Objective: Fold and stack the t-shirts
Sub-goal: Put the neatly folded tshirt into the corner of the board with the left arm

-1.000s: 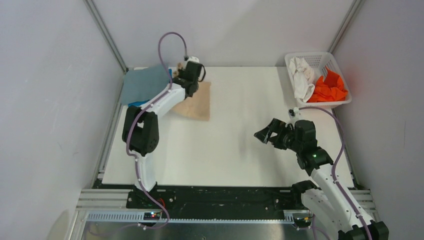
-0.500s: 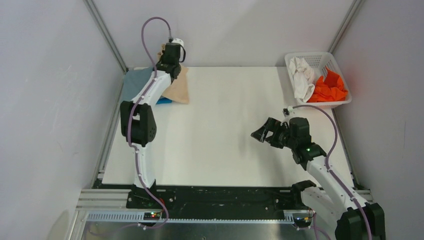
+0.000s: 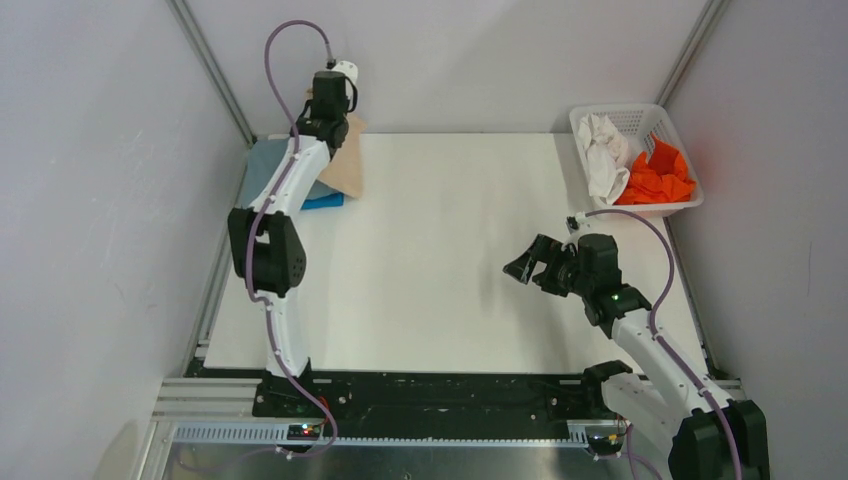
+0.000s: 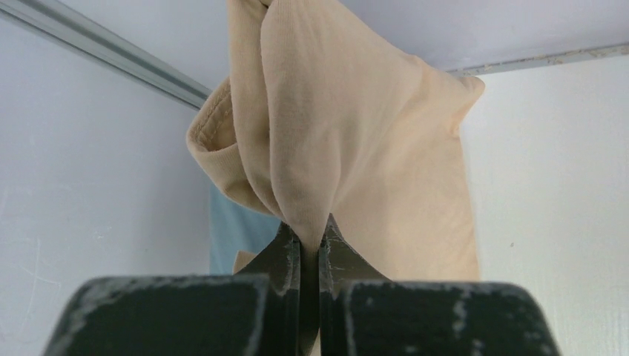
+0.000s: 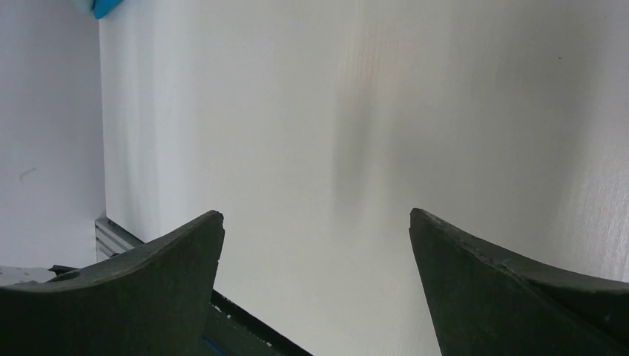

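1. The left gripper (image 4: 309, 236) is raised at the far left corner of the white table (image 3: 450, 260); its two dark fingers are pressed together, pinching a bunched fold of the tan t-shirt (image 4: 356, 148).
2. The tan t-shirt hangs from that pinch in loose folds; its lower part drapes onto the table's far left corner, over the other shirts lying there.
3. A grey-blue t-shirt (image 3: 265, 165) lies flat in that corner, partly under the arm and the tan cloth; a bright blue t-shirt (image 3: 322, 201) shows as a strip at its near edge.
4. The right gripper (image 5: 315, 222) hovers above bare table on the right side, well apart from the shirts; its fingers are spread wide with nothing between them.
5. A white lattice basket (image 3: 620, 110) sits at the far right corner; it holds a crumpled white t-shirt (image 3: 603, 150) and, just beside it, an orange t-shirt (image 3: 660, 178).
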`<state>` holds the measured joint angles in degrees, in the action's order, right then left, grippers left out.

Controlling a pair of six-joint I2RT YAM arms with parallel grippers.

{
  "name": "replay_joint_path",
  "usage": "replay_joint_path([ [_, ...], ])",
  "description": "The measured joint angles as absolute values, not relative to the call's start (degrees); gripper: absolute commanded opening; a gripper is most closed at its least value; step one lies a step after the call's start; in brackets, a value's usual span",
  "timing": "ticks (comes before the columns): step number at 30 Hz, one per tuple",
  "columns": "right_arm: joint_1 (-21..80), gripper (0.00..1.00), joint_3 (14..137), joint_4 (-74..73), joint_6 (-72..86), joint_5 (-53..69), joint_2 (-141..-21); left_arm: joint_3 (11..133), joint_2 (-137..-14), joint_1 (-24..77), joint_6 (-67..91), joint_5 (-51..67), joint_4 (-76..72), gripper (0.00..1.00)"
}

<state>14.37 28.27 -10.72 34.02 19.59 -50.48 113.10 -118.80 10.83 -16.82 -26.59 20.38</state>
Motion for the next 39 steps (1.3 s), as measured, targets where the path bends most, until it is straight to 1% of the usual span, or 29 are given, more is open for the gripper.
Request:
replay_joint_path([
  [10, 14.11, 0.99, 28.27, -10.68, 33.80, 18.39, -51.81, 113.10, -111.50, 10.37, -16.45, -24.80, 20.38, 0.00],
  [19, 14.11, 0.99, 28.27, -10.74, 33.76, 17.80, -51.86, 111.96, -110.91, 8.03, -15.57, -23.14, 20.36, 0.00],
  [25, 14.11, 0.99, 28.27, -10.98, 33.34, 16.01, -51.86, 111.31, -112.40, 4.03, -13.45, -20.38, 20.21, 0.00],
  [36, 14.11, 0.99, 28.29, -12.32, 32.47, 12.84, -52.23, 111.33, -121.47, -2.09, -10.24, -17.52, 18.87, 0.00],
  [37, 14.11, 0.99, 28.29, -12.32, 32.45, 12.69, -52.45, 111.33, -121.84, -2.76, -10.02, -17.47, 18.76, 0.02],
  [39, 14.13, 0.99, 28.29, -12.34, 32.42, 12.47, -52.90, 111.33, -122.26, -3.75, -9.67, -17.30, 18.57, 0.27],
])
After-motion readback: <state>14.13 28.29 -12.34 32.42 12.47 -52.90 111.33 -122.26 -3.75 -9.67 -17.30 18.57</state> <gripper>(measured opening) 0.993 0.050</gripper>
